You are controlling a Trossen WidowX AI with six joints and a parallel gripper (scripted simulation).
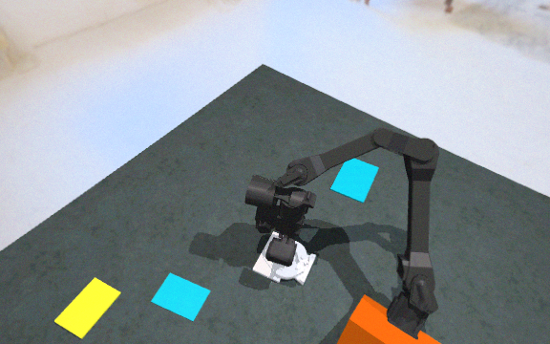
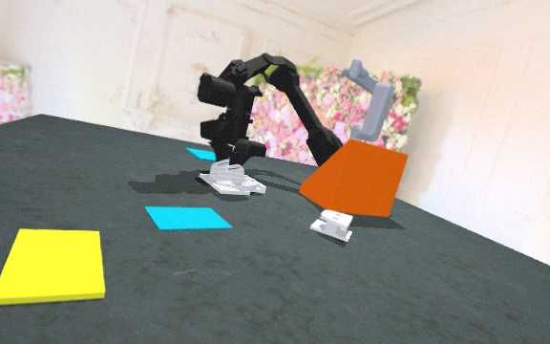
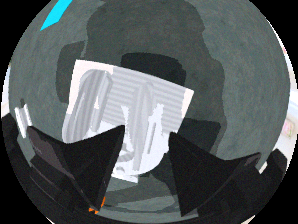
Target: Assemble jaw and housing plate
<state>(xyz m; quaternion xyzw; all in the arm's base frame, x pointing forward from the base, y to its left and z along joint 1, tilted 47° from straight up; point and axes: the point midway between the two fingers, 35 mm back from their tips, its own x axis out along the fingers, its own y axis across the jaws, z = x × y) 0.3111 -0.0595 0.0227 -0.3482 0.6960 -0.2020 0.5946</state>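
Note:
The white base plate (image 1: 262,268) (image 2: 237,192) (image 3: 186,101) lies flat on the table. Two pale jaws stand side by side on it: the left jaw (image 3: 88,107) and the right jaw (image 3: 142,117) in the wrist view. Pins and teeth cannot be made out. My gripper (image 2: 230,160) (image 3: 147,133) is low over the base, partly open, its fingertips on either side of the right jaw's near part without clearly pressing on it. A small white part (image 2: 333,225), apparently the housing plate, lies on the table away from the base; it also seems to show at the wrist view's left edge.
An orange block (image 1: 375,325) (image 2: 361,179) stands near the arm's foot, beside the small white part; a grey bracket (image 2: 377,112) rises above it. Cyan patches (image 1: 180,296) (image 1: 355,180) (image 2: 188,218) and a yellow slab (image 1: 88,308) (image 2: 52,263) lie on the table.

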